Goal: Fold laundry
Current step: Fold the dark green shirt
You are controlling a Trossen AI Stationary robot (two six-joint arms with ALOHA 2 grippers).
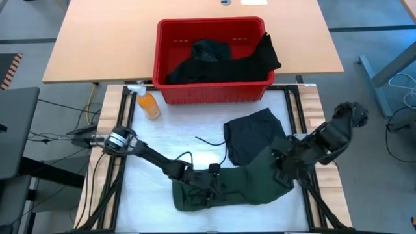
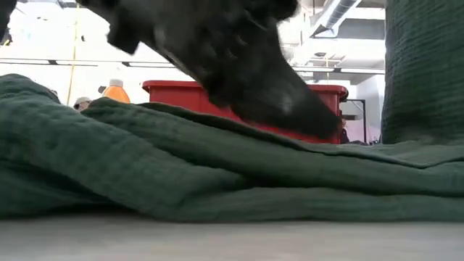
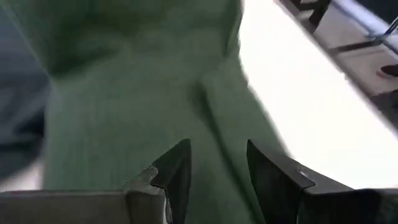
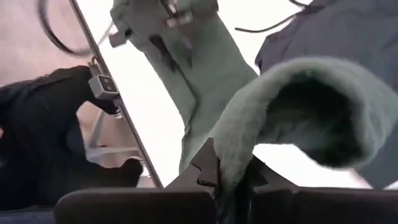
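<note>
the high view alone takes in the whole white worktop (image 1: pixel 162 140): the green shirt (image 1: pixel 244 185) lies along its near edge, the black drawstring piece (image 1: pixel 250 136) sits just behind it and touches it, and more dark laundry (image 1: pixel 221 62) is heaped in the red basket (image 1: pixel 208 94) at the far side, one piece hanging over the right rim. an orange bottle (image 1: pixel 148 104) stands just left of the basket. behind it stands a second, wooden worktop (image 1: pixel 110 39).

the left gripper (image 1: pixel 207 182) is down on the left part of the green shirt. only its wrist view shows the fingers (image 3: pixel 177 168): they stand apart with green cloth between and beyond them, and whether they pinch a fold cannot be told. the right gripper (image 1: pixel 283 170) is at the shirt's right end. its wrist view shows its fingers (image 4: pixel 208 168) clamped on a bunched edge of green cloth that bulges up out of the grip, with the left arm far off on the same shirt.

the low view is mostly blocked: the green shirt fills the foreground, a dark arm looms over it, and only the basket's rim and the bottle's top peek out behind. at its right edge a strip of green cloth hangs upright.

counted: two arms, two garments on the white worktop, one basket, one bottle. the garments in the basket are too tangled to count.
</note>
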